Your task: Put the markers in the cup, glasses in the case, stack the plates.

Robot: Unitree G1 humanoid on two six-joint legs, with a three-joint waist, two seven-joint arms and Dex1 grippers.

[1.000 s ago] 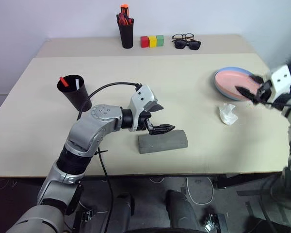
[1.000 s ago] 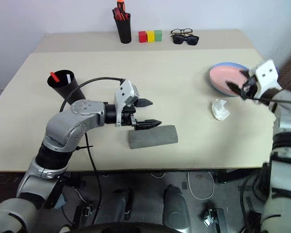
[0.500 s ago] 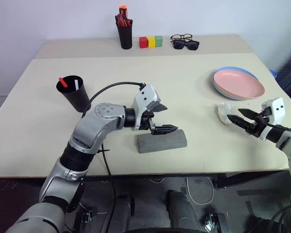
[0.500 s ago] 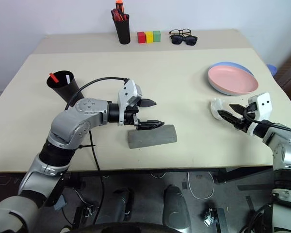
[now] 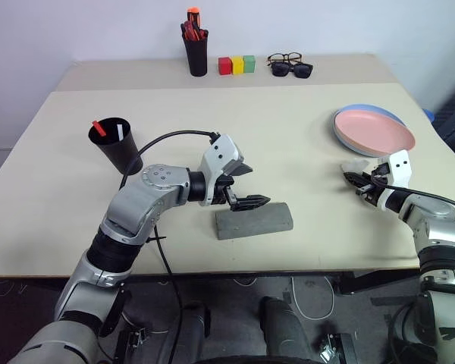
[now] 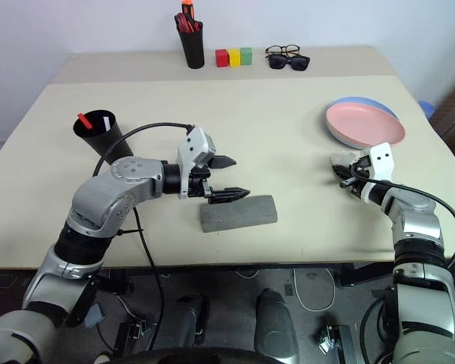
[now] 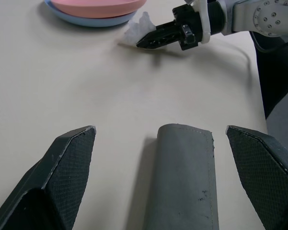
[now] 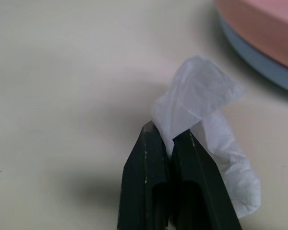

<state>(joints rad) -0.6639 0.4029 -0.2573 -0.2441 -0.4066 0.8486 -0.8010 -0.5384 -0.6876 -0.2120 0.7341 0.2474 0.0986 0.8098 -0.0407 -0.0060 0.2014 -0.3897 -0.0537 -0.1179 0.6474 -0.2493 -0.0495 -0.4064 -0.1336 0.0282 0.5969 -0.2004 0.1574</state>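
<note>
Plates [image 5: 373, 130] stacked near table edge [image 5: 428, 114], open tabletop alongside.

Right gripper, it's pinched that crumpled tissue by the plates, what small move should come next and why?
Probably lift the tissue a little off the table. The right gripper is shut on its edge, while most of it lies beside the stacked plates, so a short raise would test the grip.
</note>
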